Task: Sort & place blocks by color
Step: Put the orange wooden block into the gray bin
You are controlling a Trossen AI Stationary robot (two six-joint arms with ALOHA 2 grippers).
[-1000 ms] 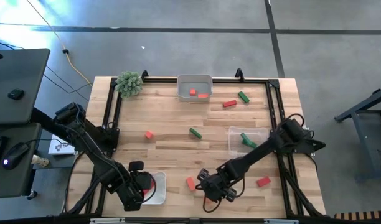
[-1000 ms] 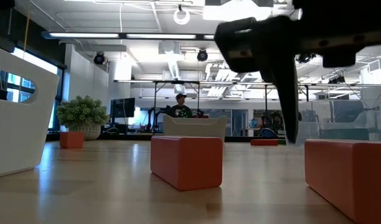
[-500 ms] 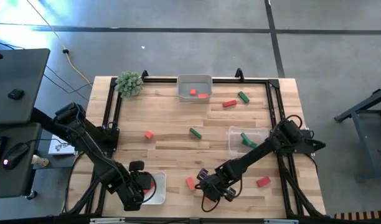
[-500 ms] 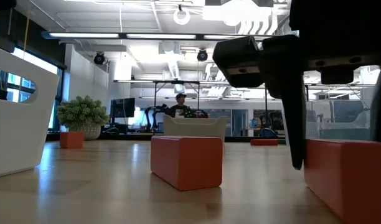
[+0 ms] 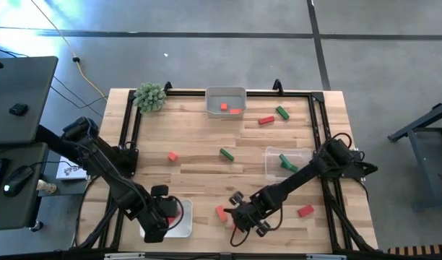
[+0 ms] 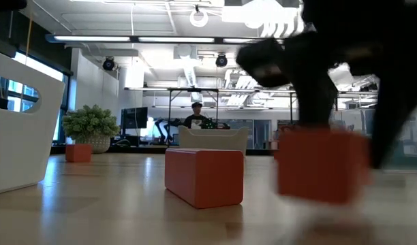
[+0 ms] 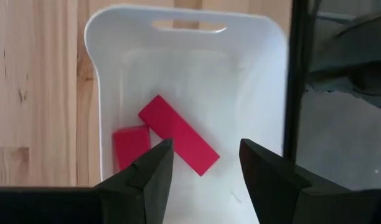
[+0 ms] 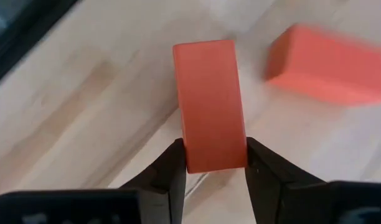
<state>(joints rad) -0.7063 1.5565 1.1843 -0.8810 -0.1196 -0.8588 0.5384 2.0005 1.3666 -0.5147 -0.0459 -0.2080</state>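
Overhead looks straight down, low camera skims tabletop level, wrist cameras peer closely past fingers [image 8: 172,168].

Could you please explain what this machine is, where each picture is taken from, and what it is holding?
It is a robot with two dark arms at a wooden table, sorting small blocks by colour. One picture looks straight down, one looks level across the tabletop, and two come from cameras on the wrists.

The right tool is shut on an orange block near the table's front edge; a second orange block lies beside it. The left tool is open over a white tray holding two red blocks.

Farther back are a grey tray with orange blocks, a clear tray with two green blocks, loose red and green blocks, and a plant ball.
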